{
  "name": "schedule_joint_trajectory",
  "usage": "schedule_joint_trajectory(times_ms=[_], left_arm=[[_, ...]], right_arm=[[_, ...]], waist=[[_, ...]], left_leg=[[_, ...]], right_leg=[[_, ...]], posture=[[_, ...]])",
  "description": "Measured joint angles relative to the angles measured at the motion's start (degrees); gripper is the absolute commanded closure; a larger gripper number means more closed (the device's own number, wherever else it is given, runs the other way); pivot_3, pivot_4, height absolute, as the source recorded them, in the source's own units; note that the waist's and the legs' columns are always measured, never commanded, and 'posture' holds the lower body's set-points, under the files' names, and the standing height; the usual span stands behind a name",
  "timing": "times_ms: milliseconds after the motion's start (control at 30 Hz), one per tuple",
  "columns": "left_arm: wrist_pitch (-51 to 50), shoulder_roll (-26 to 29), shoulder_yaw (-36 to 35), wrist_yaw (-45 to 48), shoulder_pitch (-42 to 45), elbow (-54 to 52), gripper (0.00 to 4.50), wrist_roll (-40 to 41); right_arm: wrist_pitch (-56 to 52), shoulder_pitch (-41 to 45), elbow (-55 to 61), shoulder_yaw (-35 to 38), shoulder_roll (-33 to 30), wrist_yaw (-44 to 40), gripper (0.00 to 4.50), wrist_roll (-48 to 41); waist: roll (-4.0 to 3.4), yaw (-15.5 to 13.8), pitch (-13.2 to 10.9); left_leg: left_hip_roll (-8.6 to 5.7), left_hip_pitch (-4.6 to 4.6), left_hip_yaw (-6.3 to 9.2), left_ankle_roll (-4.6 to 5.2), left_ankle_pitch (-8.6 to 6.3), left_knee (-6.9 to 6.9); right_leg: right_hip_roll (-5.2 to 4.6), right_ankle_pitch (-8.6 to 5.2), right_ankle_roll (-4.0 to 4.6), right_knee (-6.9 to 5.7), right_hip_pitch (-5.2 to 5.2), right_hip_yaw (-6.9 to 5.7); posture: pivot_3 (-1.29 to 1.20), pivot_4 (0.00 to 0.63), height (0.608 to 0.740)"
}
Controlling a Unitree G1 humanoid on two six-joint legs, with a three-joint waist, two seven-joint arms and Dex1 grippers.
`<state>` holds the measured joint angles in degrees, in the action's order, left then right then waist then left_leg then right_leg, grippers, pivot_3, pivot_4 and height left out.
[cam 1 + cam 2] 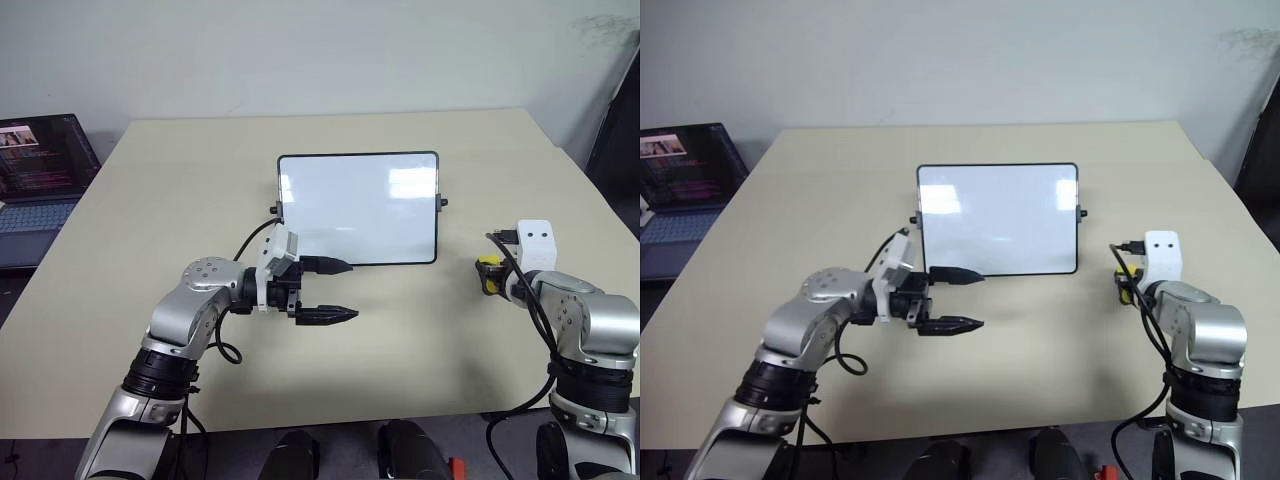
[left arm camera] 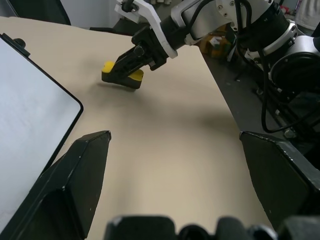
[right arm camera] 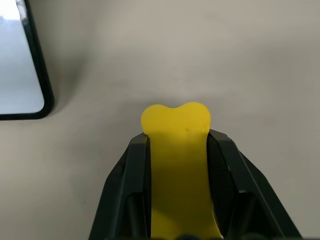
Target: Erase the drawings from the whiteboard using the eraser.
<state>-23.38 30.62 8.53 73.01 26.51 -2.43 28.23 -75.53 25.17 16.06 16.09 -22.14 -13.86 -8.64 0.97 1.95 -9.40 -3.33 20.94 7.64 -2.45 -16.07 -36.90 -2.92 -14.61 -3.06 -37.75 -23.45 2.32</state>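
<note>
Eraser [image 2: 121, 75] is sitting pinched in the right jaws [image 3: 176, 150] over the desk [image 1: 400, 340], right of the clean-looking whiteboard [image 1: 358, 208], while the left jaws [image 1: 325, 290] are gaping empty.

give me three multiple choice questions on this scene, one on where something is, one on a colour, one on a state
1. Where is the eraser?
A. lying on the whiteboard
B. between the right gripper's fingers, beside the whiteboard's right side
C. in the left gripper

2. What colour is the whiteboard's frame?
A. black
B. red
C. silver

3. How does the left gripper stand?
A. shut on the eraser
B. shut on nothing
C. open, holding nothing

Answers:
1. B: the right gripper clamps the yellow block over the table, off the board.
2. A: a thin black edge runs round the white surface.
3. C: its two black fingers are spread apart with only table between them.
</note>
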Motion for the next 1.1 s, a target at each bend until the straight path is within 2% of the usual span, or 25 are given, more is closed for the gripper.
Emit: schedule_joint_trajectory(times_ms=[400, 833, 933, 1100], left_arm=[[-0.08, -0.03, 0.16, 0.06, -0.67, -0.02, 0.00, -0.27], [-0.19, -0.03, 0.22, 0.03, -0.83, -0.06, 0.00, -0.37], [-0.20, -0.03, 0.22, 0.01, -0.82, -0.06, 0.00, -0.37], [-0.37, -0.03, 0.22, -0.02, -0.82, -0.06, 0.00, -0.36]], right_arm=[[2.97, -1.06, -2.08, -2.74, -2.47, -2.41, 3.17, -1.74], [4.77, -1.06, -3.11, -4.08, -2.49, -3.05, 3.17, -1.81], [4.84, -1.06, -3.32, -4.18, -2.49, -3.14, 2.43, -1.81], [4.84, -1.04, -3.87, -4.18, -2.48, -3.04, 0.65, -1.84]], waist=[[0.00, -0.05, 0.00], [0.01, -0.06, 0.00], [0.00, -0.06, 0.00], [0.01, -0.06, 0.00]], left_leg=[[0.00, 0.00, 0.00, 0.01, 0.00, -0.01], [0.00, 0.00, 0.01, 0.01, 0.00, -0.01], [0.00, 0.00, 0.01, 0.01, 0.00, -0.01], [0.00, 0.00, 0.01, 0.01, 0.00, -0.01]], right_leg=[[0.00, 0.00, -0.01, 0.01, 0.01, -0.01], [-0.01, 0.00, -0.01, 0.01, 0.01, -0.01], [-0.01, 0.00, -0.01, 0.01, 0.01, -0.01], [-0.01, 0.00, -0.01, 0.00, 0.01, -0.01]], posture=[[0.00, 0.150, 0.740], [0.00, 0.150, 0.740], [0.00, 0.150, 0.740], [0.00, 0.150, 0.740]])
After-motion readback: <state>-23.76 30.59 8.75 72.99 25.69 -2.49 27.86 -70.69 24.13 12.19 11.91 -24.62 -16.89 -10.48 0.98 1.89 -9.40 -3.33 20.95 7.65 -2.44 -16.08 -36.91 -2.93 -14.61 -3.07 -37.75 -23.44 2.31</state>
